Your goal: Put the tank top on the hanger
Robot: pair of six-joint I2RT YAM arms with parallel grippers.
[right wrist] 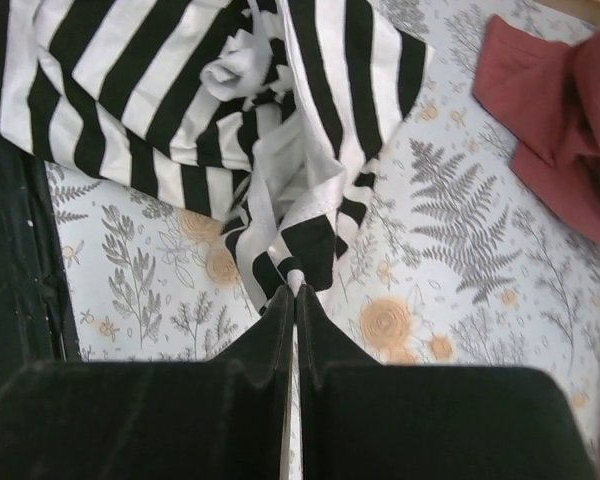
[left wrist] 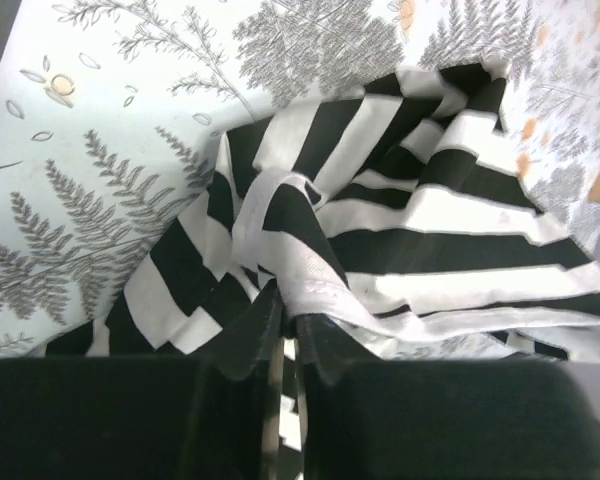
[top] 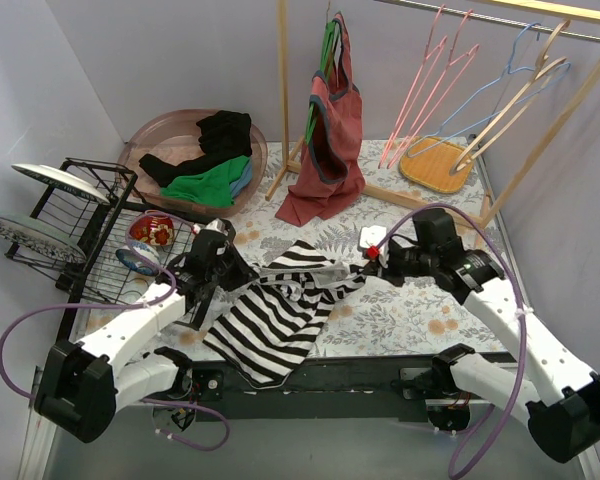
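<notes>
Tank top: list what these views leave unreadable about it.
Top external: the left gripper covers one end of the tank top.
Left wrist: bunched folds hide which part the jaws pinch.
Right wrist: top edge crops the fabric; strap or hem in the right gripper jaws, unclear.

Crumpled tank top on tbl.

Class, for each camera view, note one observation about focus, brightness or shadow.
Top external: evenly lit and sharp, tank top crisp. Left wrist: left fingers dark and blurred, white stripes very bright. Right wrist: right fingers near-black and soft, tank top beyond in focus.
</notes>
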